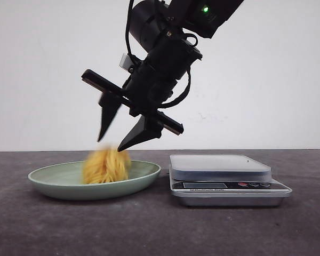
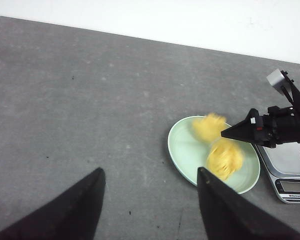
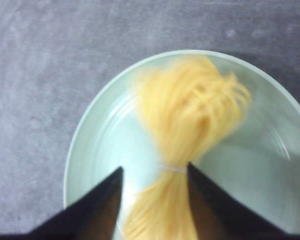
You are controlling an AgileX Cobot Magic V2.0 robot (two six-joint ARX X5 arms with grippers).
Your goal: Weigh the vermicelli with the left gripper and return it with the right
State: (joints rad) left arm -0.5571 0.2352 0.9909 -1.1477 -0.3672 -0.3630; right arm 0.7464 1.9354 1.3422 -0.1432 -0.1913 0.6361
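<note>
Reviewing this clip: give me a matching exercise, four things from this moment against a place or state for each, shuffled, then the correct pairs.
Things:
1. vermicelli
2. right gripper
3. left gripper
4. scale

Places or states:
A. open, off to the side over bare table
B. nothing on its platform
C. lying in the green plate
D. open, just above the plate

Pairs: 1-C, 2-D, 3-A, 4-B
</note>
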